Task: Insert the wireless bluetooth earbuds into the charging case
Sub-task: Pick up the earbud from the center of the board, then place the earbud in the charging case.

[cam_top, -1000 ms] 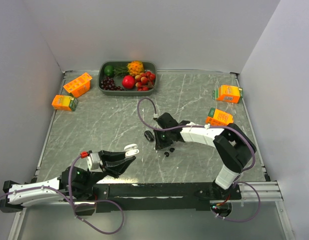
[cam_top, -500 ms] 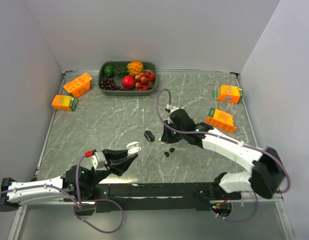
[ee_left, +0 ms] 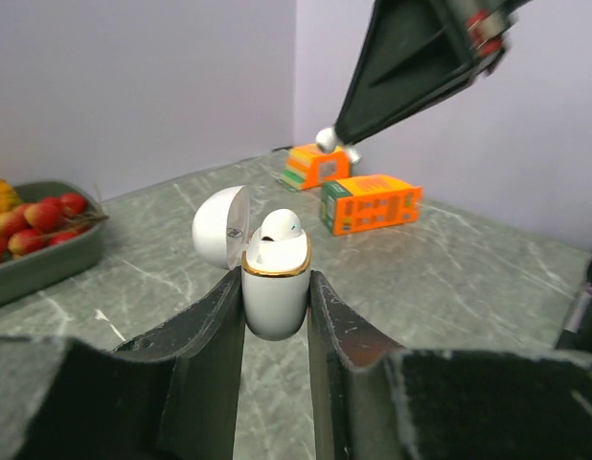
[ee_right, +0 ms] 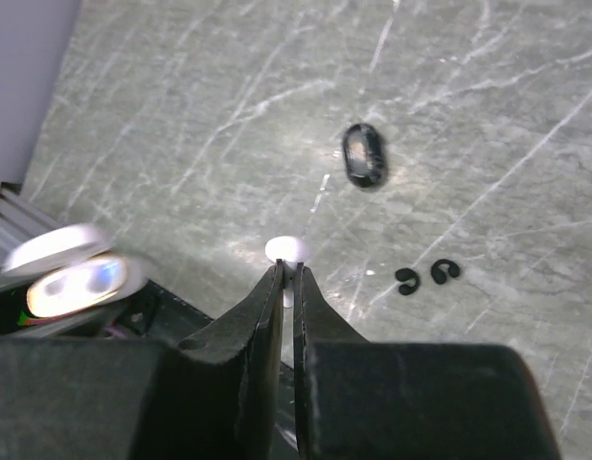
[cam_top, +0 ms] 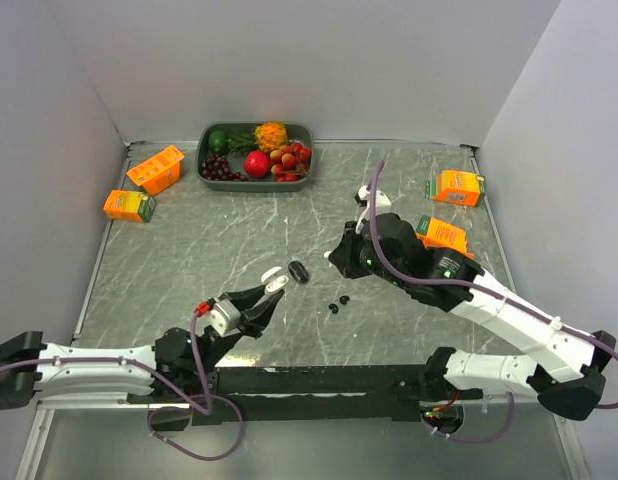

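One white earbud (ee_left: pixel 280 228) is seated in the open charging case (ee_left: pixel 275 299) clamped between the left fingers (ee_left: pixel 229 311), a second white earbud (ee_right: pixel 286 251) is pinched at the tips of the nearly shut right fingers (ee_right: pixel 277 302), apart from the case and uninserted, and two black earbuds (ee_right: pixel 407 280) lie on the surface (ee_right: pixel 181 96) below those fingers.

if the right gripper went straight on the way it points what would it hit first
Most likely bare table, just beyond the white earbud the right gripper pinches. The open charging case lies off to the side of that line, though depth is unclear.
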Controlling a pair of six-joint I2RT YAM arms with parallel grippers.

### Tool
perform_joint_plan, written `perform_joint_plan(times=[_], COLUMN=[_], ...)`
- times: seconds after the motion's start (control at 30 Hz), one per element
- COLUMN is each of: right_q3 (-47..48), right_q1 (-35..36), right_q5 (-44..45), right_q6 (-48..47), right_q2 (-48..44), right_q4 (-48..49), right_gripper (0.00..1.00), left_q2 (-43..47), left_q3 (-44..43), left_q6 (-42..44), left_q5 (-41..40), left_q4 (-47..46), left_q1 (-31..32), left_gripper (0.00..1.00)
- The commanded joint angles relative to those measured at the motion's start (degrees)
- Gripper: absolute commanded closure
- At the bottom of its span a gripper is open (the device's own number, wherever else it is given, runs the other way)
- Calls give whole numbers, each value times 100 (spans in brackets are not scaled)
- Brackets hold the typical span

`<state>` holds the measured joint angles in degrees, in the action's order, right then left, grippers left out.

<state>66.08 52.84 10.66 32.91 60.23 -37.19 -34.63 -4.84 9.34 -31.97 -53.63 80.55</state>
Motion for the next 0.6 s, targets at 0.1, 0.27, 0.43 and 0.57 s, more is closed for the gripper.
perform_joint_plan(times=[0.1, 0.27, 0.43, 0.57], right_q3=[958, 1380, 2231, 2830], right_q1=[947, 1544, 1861, 2098], right_q5=[1579, 2361, 3046, 3469], right_q6=[637, 1261, 1920, 2448], right_q2=[103, 305, 1042, 1588], right_q4=[-754, -1123, -1904, -2678], right_gripper=[100, 100, 100, 100], left_q2=[-1080, -1580, -2143, -2679], left_q3=[-184, -272, -456, -684], left_q6=[612, 911, 1209, 1324], left_q5=[-363, -600, -793, -1083], left_q4=[-1984, -2686, -3066, -3277], left_q1=[-5, 4, -5, -5], left_gripper=[99, 99, 99, 99])
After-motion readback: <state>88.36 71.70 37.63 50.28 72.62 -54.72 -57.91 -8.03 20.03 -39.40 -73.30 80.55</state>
